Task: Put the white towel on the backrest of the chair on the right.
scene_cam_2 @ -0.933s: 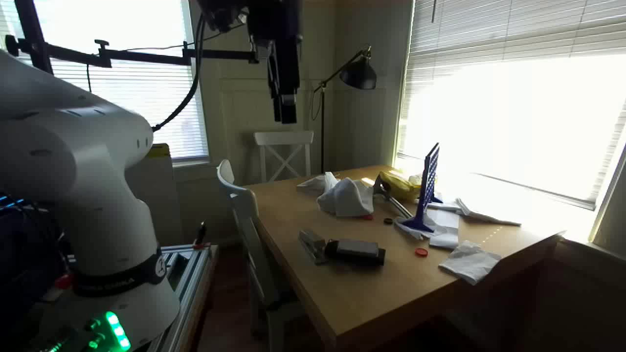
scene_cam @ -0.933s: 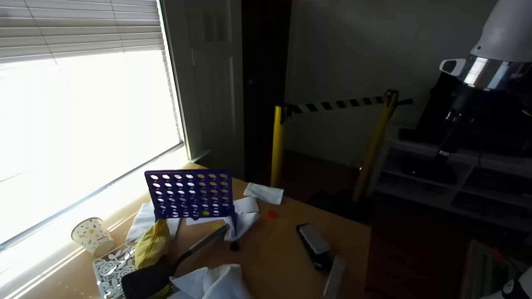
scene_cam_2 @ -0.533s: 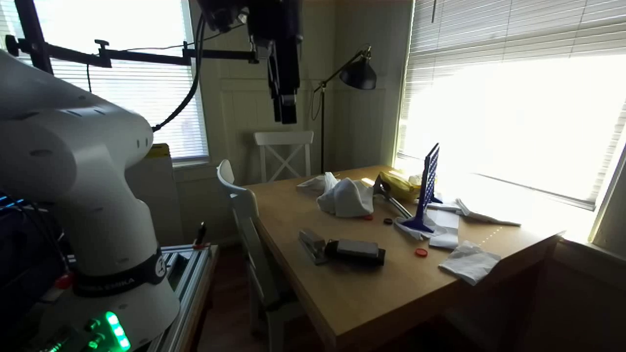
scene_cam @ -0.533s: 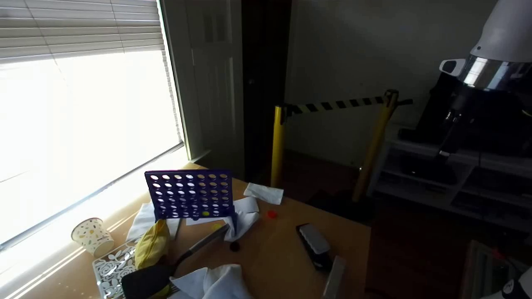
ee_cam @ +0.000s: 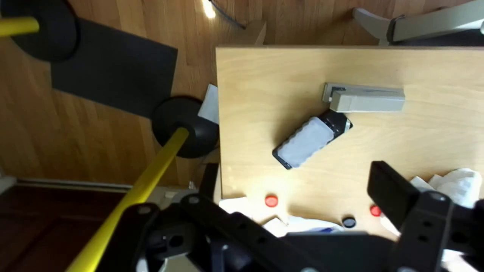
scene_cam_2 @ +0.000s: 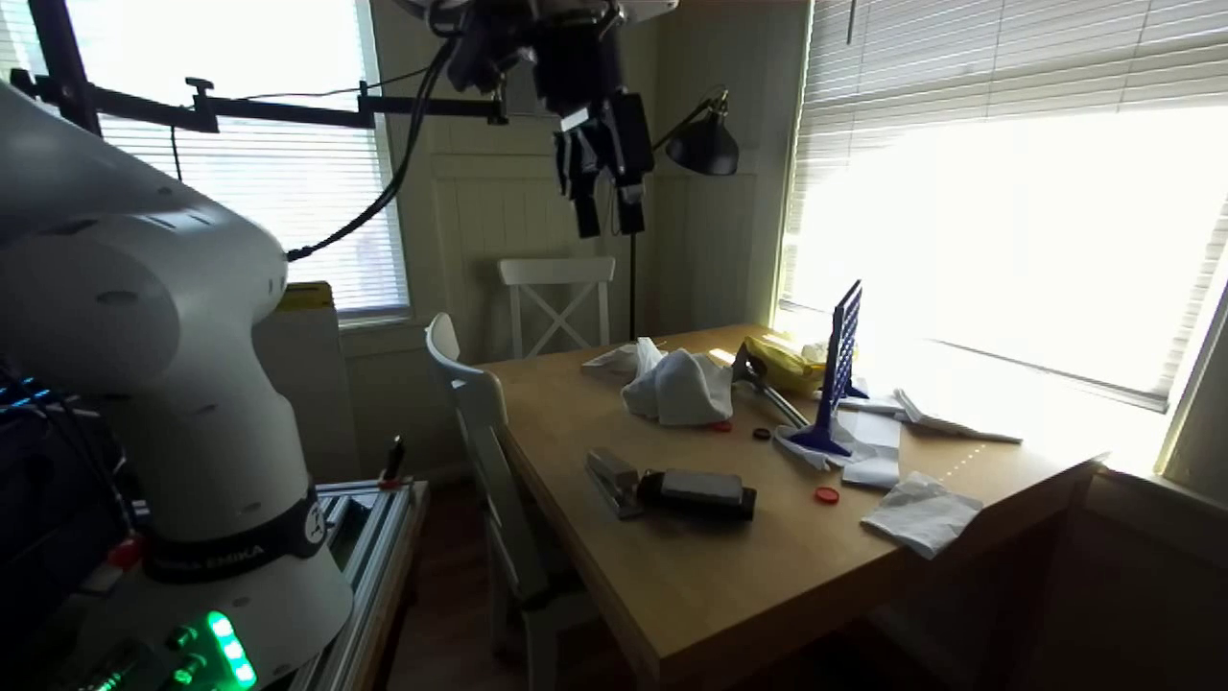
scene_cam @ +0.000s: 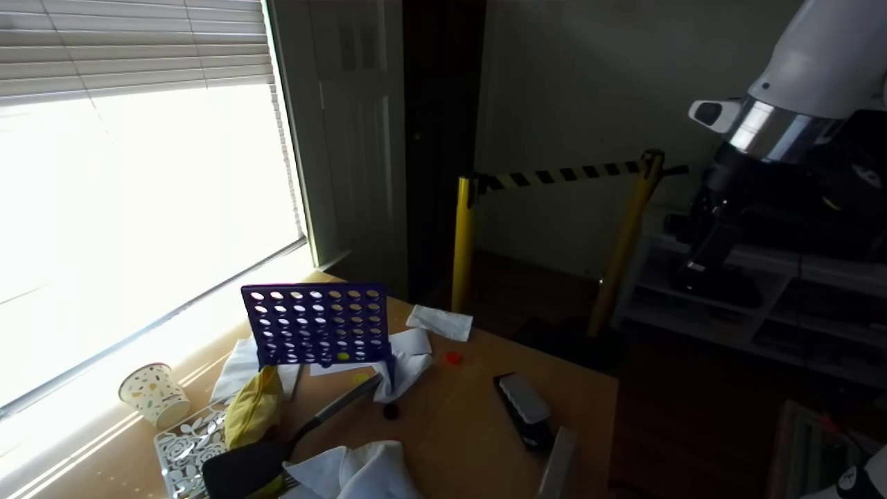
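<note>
The bottom edge of an exterior view cut off the white towel (scene_cam: 367, 475). In an exterior view, the table (scene_cam_2: 720, 576) hid the lower part of the far chair (scene_cam_2: 556, 273); in the wrist view, the gripper (ee_cam: 298, 183) covered some of the towel.

Arm (scene_cam_2: 211, 422): bent, at left in an exterior view
Base (scene_cam_2: 273, 585): near left, green lights (scene_cam_2: 230, 651) lit
Wrist (scene_cam: 776, 132): at right in an exterior view, tilted
Gripper (scene_cam_2: 609, 223): high, pointing down
Fingers (ee_cam: 393, 196): spread apart
</note>
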You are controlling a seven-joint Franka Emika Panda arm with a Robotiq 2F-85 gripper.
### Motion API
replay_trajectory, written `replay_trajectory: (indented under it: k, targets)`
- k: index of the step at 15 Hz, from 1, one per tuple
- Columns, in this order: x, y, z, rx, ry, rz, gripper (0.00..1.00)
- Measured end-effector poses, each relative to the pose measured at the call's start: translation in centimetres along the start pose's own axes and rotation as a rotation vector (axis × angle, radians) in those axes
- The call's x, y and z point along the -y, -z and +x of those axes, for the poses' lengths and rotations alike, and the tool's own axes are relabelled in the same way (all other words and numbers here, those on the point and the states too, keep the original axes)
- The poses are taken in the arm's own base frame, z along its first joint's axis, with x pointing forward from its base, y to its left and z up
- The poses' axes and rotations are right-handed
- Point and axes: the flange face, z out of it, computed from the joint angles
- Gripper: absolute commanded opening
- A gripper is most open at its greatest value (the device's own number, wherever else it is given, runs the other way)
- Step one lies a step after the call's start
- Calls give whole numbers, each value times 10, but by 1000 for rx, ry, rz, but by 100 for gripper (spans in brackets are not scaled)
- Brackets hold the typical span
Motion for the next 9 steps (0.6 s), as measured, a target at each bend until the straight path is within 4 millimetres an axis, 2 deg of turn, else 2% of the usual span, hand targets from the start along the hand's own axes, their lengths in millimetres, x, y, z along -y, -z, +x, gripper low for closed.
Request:
replay_trajectory:
  k: [5, 9]
  targets:
    - [64, -20, 72, -133, 257, 8, 100]
    - [113, -31, 104, -173, 459, 48, 100]
